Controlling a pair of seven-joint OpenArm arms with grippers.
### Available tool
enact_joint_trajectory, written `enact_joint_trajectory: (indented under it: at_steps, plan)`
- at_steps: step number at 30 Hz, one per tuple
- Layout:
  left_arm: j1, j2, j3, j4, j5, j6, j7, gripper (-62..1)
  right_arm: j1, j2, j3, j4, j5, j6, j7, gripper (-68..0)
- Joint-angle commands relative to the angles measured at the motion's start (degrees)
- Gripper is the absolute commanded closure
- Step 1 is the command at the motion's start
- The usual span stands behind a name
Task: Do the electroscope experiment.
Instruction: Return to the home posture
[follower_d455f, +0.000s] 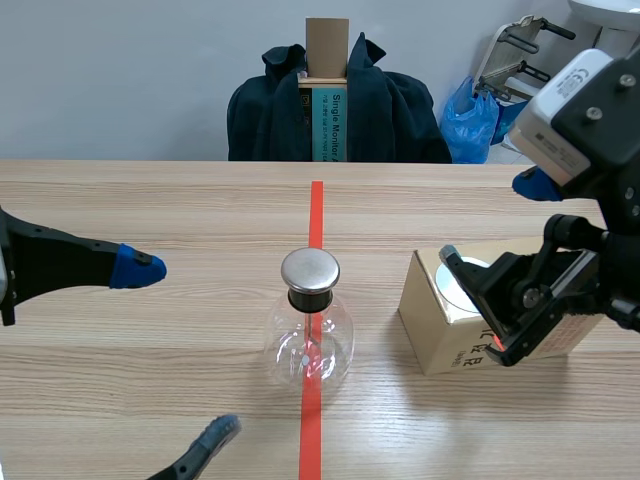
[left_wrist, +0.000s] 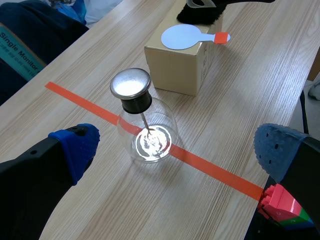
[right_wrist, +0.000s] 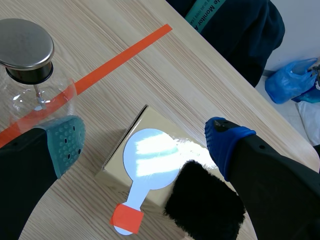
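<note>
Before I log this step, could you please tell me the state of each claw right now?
Left claw: open, holding nothing.
Right claw: open, holding nothing.

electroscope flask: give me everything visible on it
The electroscope is a clear, round-bellied glass flask standing upright on the orange-red tape line, mid-table. A black stopper plugs its neck, capped by a shiny flat metal disc. A thin rod hangs from the stopper into the bulb; its lower end is unclear. Only the table touches it; the cardboard box stands apart.
</note>
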Motion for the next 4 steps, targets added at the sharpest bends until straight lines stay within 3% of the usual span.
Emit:
enact_joint_trajectory:
  at_steps: [1,4]
  plan:
    - [-0.2,0.4,0.3,0.3,-0.4,0.3,-0.7,-62.3,0.7,0.6,0.2,0.1,-0.2,-0.2,0.7,-48.7]
    - [-0.2,0.4,0.3,0.3,-0.4,0.3,-0.7,-62.3,0.7,0.6,0.2,0.1,-0.2,-0.2,0.7,-48.8]
